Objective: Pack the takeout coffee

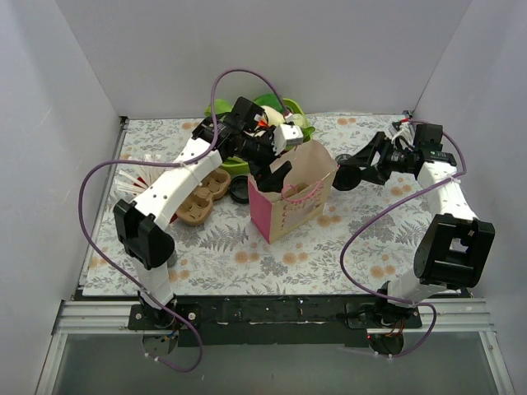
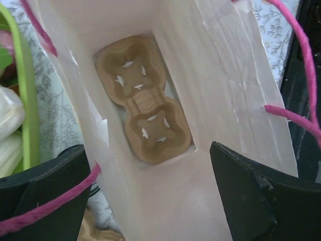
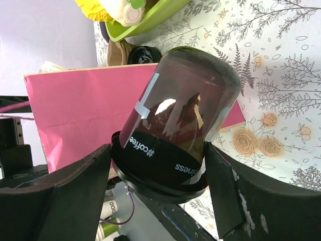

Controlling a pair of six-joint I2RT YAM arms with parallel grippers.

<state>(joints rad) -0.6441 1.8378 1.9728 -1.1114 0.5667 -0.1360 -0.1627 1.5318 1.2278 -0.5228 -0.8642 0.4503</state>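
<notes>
Inside R claw (image 3: 158, 155), takeout coffee (image 3: 185, 100) sits clamped beside pink paper bag (image 3: 75, 110); L claw (image 2: 148, 146) gapes wide above carrier (image 2: 143, 118) inside.

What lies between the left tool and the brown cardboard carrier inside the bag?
Nothing: the left wrist view shows only the pink paper bag's bare inside between the open left tool and that carrier.
</notes>
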